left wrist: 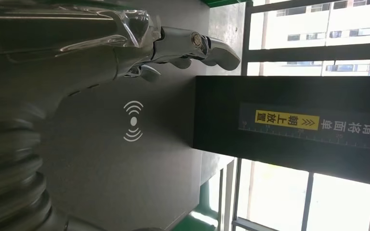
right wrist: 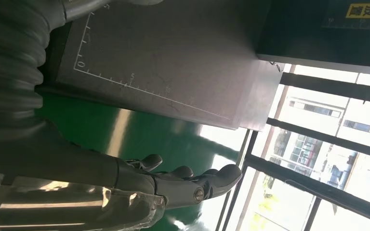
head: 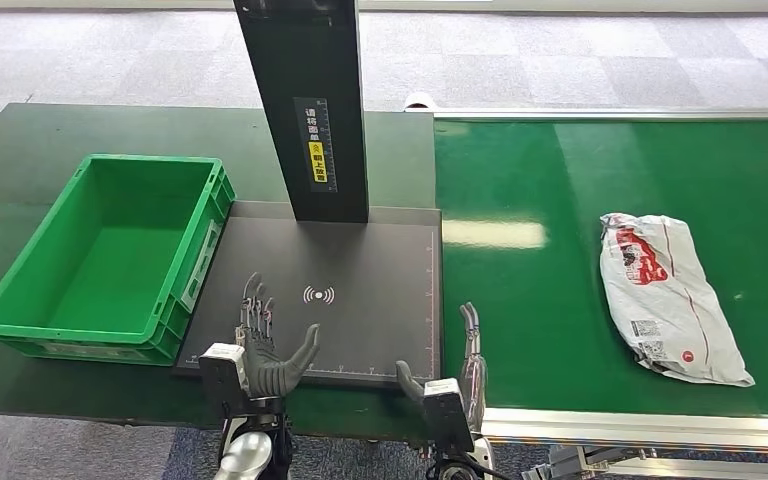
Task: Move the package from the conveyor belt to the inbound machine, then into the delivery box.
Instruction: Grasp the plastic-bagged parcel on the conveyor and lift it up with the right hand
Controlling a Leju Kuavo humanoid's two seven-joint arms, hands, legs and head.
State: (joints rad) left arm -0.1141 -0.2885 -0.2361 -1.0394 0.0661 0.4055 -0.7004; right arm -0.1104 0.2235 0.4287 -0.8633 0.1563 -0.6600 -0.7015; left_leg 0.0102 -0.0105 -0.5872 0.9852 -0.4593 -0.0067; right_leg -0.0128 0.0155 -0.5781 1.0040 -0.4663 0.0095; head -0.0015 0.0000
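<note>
Grey carpet surrounds the dark green tabletop (head: 20,140). Nearest, the left hand (head: 265,345) and right hand (head: 460,375) hover empty, fingers apart. Further right, on the conveyor belt (head: 560,300), lies the package (head: 665,295): seemingly soft, light, slippery; best gripped mid-body.

The left hand (left wrist: 125,48), fingers extended and empty, hovers over the grey scanner pad (left wrist: 106,187) near its wave symbol (left wrist: 133,121); the black post (left wrist: 289,127) stands beyond.

A dark green surface (head: 20,150) carries a green crate (head: 110,255) and the black scanner pad (head: 360,300). Beside it, the green conveyor belt (head: 540,300) bears a white package (head: 665,295).
</note>
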